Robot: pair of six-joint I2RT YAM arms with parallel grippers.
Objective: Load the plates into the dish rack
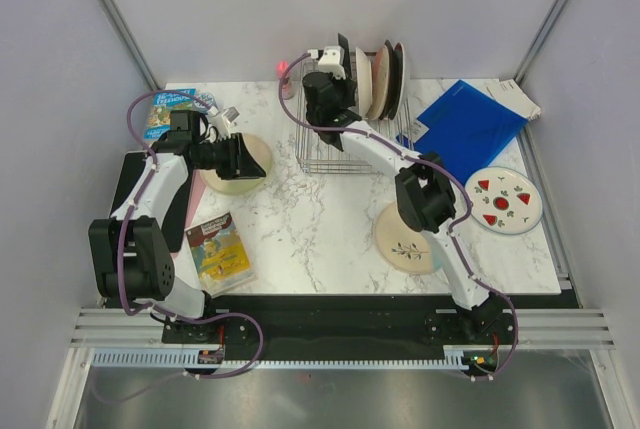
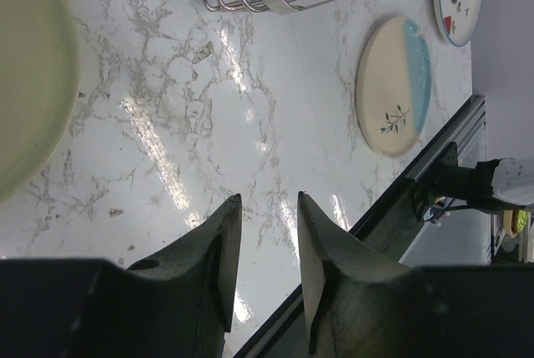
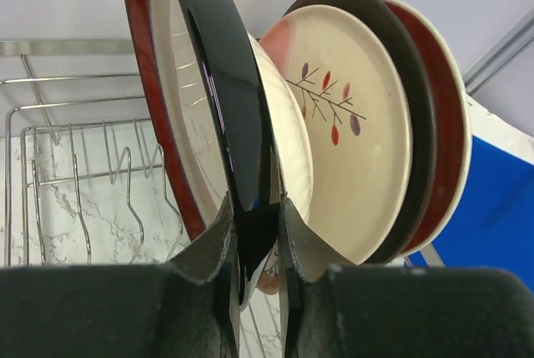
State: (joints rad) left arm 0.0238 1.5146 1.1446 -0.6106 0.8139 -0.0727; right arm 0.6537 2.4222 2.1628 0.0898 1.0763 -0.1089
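Observation:
My right gripper (image 1: 336,61) is shut on the rim of a black plate (image 3: 219,83) and holds it upright over the dish rack (image 1: 340,149). A dark-red-rimmed cream face (image 3: 171,99) lies right against it. Several plates (image 1: 382,79) stand in the rack's slots, among them a cream one with a twig motif (image 3: 350,124). My left gripper (image 1: 248,157) is open and empty over the pale yellow plate (image 1: 228,177). A cream-and-light-blue plate (image 1: 400,247) and a white plate with red shapes (image 1: 503,199) lie flat at the right.
A blue folder (image 1: 468,127) lies right of the rack. Two booklets (image 1: 220,252) (image 1: 168,114) and a black pad (image 1: 128,197) sit on the left side. The right arm's elbow (image 1: 425,194) hangs over the cream-and-blue plate.

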